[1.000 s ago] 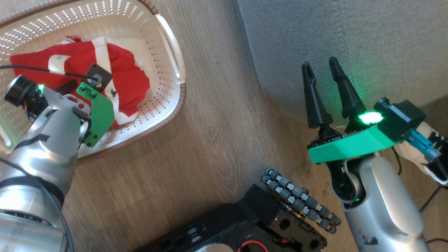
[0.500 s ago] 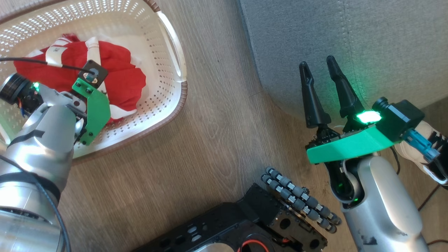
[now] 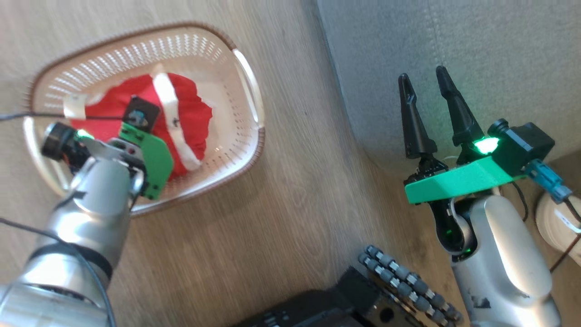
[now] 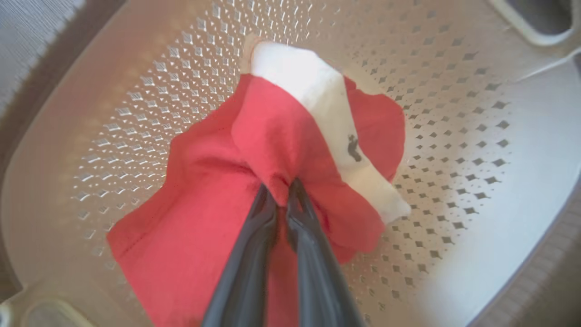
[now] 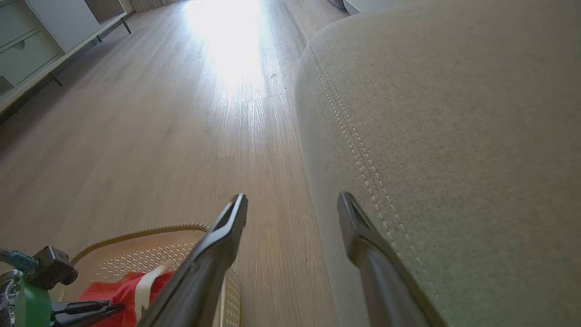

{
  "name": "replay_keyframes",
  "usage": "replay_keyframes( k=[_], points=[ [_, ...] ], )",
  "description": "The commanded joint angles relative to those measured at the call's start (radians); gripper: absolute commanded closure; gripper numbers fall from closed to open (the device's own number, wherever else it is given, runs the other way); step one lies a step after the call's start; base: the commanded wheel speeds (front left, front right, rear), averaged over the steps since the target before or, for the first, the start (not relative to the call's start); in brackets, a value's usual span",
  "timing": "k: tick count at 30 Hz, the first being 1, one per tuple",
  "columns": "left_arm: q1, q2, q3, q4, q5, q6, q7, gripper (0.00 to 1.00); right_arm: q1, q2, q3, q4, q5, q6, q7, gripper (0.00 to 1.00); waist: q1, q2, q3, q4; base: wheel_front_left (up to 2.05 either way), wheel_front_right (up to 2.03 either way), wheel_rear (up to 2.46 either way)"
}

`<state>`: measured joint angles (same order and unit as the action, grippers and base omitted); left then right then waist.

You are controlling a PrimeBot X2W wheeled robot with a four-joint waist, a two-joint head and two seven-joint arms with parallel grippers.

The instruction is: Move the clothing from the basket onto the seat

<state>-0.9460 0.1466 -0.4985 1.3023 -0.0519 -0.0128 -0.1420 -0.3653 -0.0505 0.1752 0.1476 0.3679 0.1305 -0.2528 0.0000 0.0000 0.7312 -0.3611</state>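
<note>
- Both fingers (image 3: 411, 118) of my right end effector (image 3: 421, 73) stood spread beside the seat (image 3: 499, 45); clothing (image 3: 190, 113) lay in the basket (image 3: 227, 131).
- Left wrist: my left end effector (image 4: 279, 190) pinched a fold of clothing.
- Right wrist: seat beside spread fingers.

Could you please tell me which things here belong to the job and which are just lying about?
Job: red fabric clothing with white trim; cream perforated plastic basket; grey upholstered seat cushion.
Lying about: pale drawer cabinet; brown wood-plank floor.
</note>
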Motion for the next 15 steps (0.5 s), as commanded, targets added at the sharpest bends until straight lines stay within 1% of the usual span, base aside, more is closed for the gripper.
replay_keyframes(
  k=[1, 5, 8, 9, 15],
  points=[
    [0.02, 0.005, 0.025, -0.013, -0.009, 0.012, -0.034, 1.0, 0.036, 0.0, 0.008, -0.016, -0.016, 0.0, -0.009, 0.0, 0.0, 0.0, -0.083, 0.05, 0.0, 0.0, 0.0],
    [0.054, -0.019, 0.04, -0.032, -0.038, 0.018, -0.097, 1.0, 0.051, 0.0, -0.008, -0.003, -0.046, 0.0, -0.009, 0.0, 0.0, 0.0, -0.175, 0.087, 0.0, 0.0, 0.0],
    [0.092, -0.034, 0.06, -0.077, -0.067, 0.021, -0.117, 1.0, 0.07, 0.0, -0.019, 0.012, -0.066, 0.0, -0.009, 0.0, 0.0, 0.0, -0.251, 0.116, 0.0, 0.0, 0.0],
    [0.105, -0.038, 0.065, -0.102, -0.075, 0.022, -0.118, 1.0, 0.077, 0.0, -0.021, 0.017, -0.072, 0.0, -0.009, 0.0, 0.0, 0.0, -0.272, 0.124, 0.0, 0.0, 0.0],
    [0.229, -0.037, 0.097, -0.355, -0.096, 0.033, -0.119, 1.0, 0.116, 0.0, -0.027, 0.043, -0.104, 0.0, -0.009, 0.0, 0.0, 0.0, -0.395, 0.175, 0.0, 0.0, 0.0]
  ],
)
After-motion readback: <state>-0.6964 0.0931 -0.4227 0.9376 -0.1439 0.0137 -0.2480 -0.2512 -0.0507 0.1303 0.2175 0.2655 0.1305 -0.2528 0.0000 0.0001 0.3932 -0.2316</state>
